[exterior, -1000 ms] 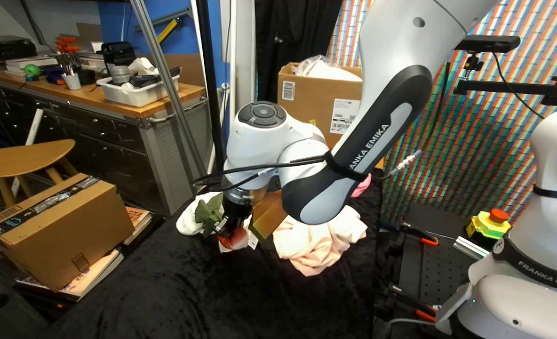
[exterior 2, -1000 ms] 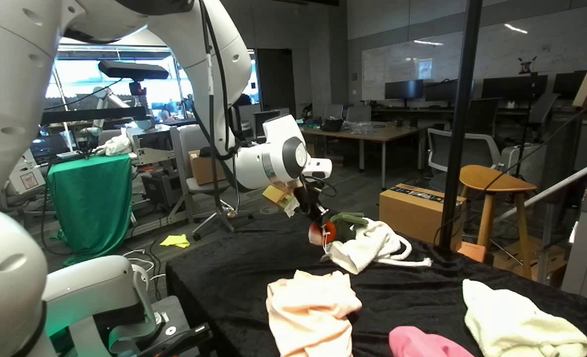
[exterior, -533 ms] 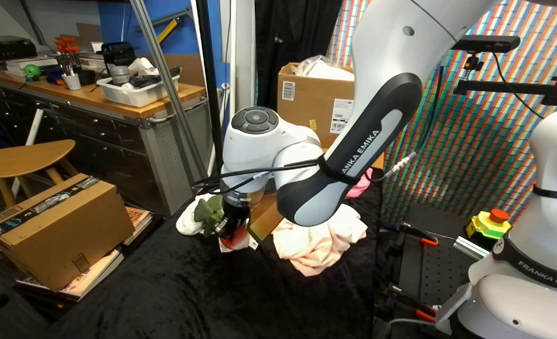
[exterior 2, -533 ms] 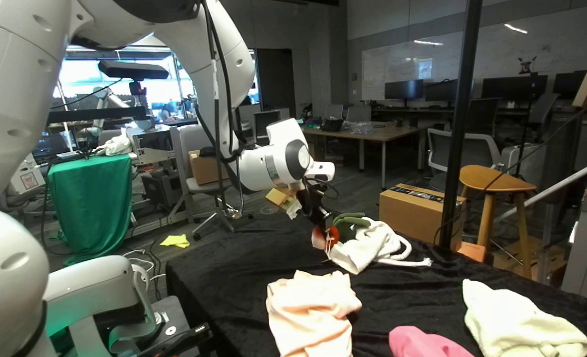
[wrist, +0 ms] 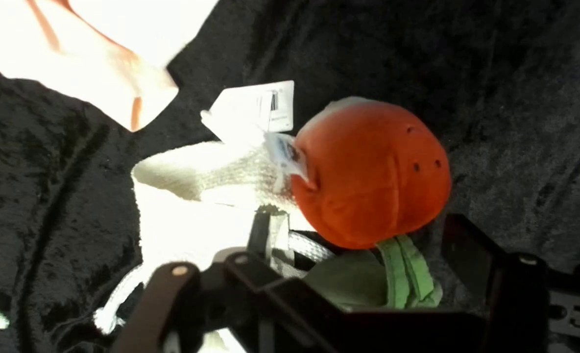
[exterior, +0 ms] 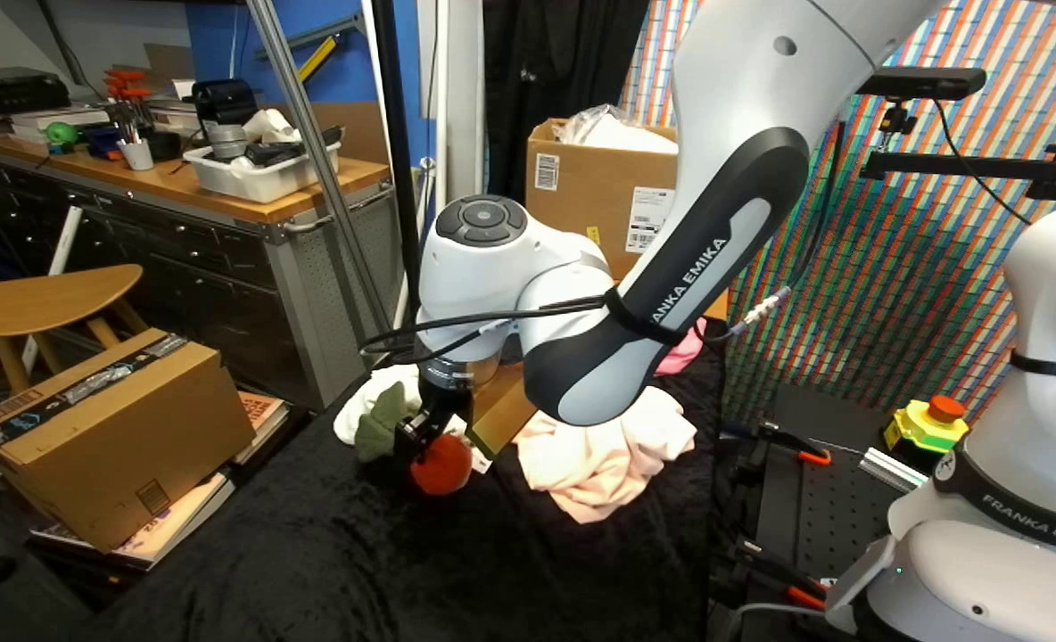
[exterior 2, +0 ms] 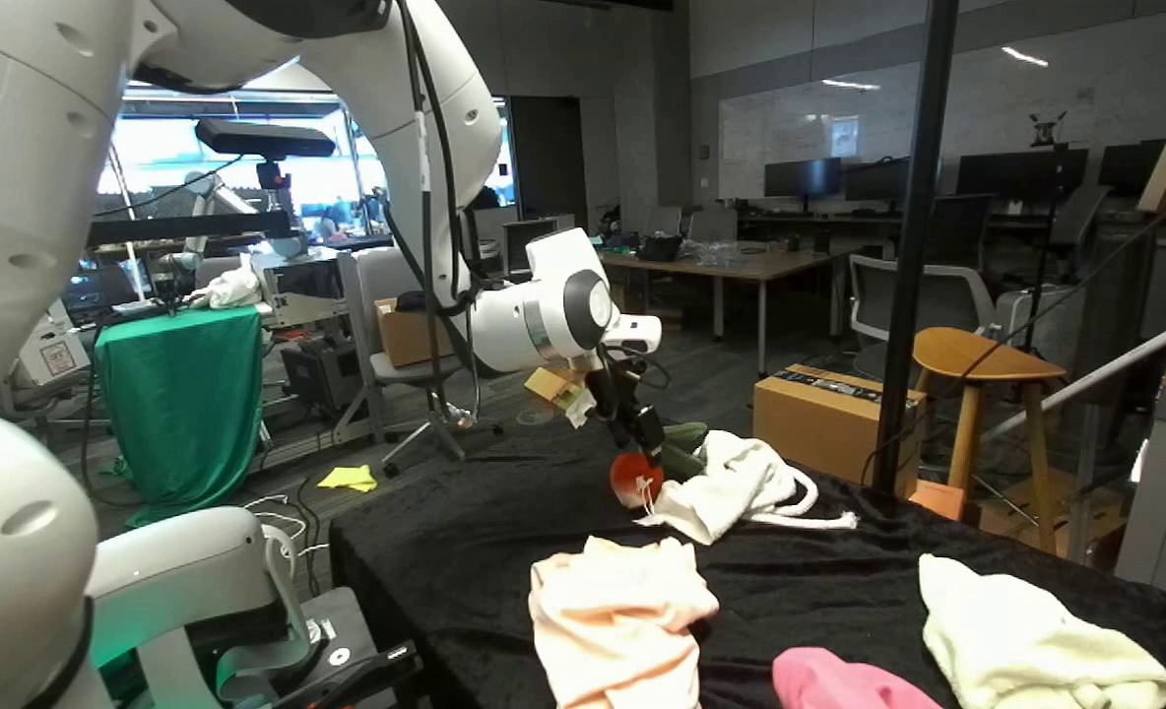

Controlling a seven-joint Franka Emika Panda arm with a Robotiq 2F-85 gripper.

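Fingers (wrist: 469, 252) spread, gripping nothing, near the ball (wrist: 373, 176) (orange, round); a sideways knock could roll it away.

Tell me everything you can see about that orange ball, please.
The ball is roundish, red-orange with a pale patch, a seam and a few small dark spots, and looks like soft fabric. White tags show at one side. It appears to rest on the black cloth, beside the white cloth and the green piece; whether that piece is attached, I can't tell. The end effector stands open close by, apparently not gripping it.
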